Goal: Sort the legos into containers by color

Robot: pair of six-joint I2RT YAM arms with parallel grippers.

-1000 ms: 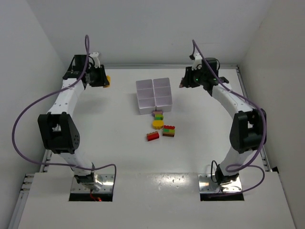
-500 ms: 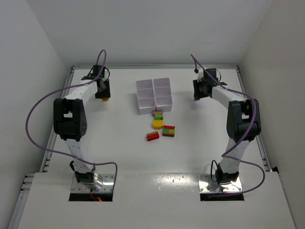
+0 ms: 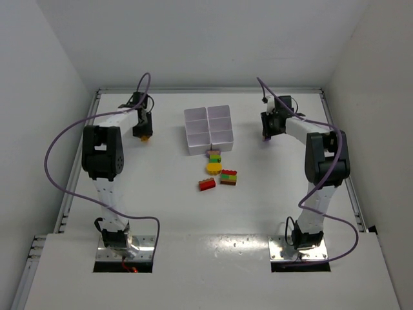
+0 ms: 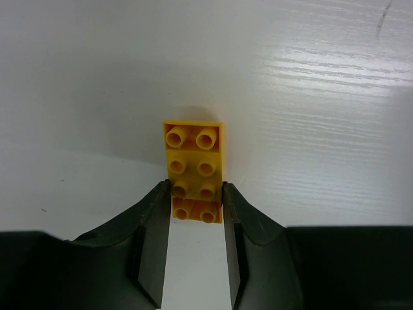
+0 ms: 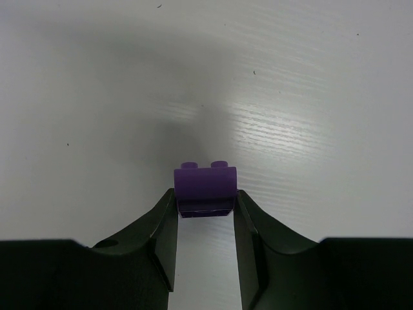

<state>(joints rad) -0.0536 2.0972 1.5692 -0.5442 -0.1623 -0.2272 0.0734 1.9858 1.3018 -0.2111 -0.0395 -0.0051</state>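
No readable text, label, brand, number or sign shows in any of the views

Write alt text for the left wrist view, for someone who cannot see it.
The left gripper is shut on a yellow-orange lego, its two dark fingers pinching the brick's long sides with eight studs facing the camera. Behind it is the white table.
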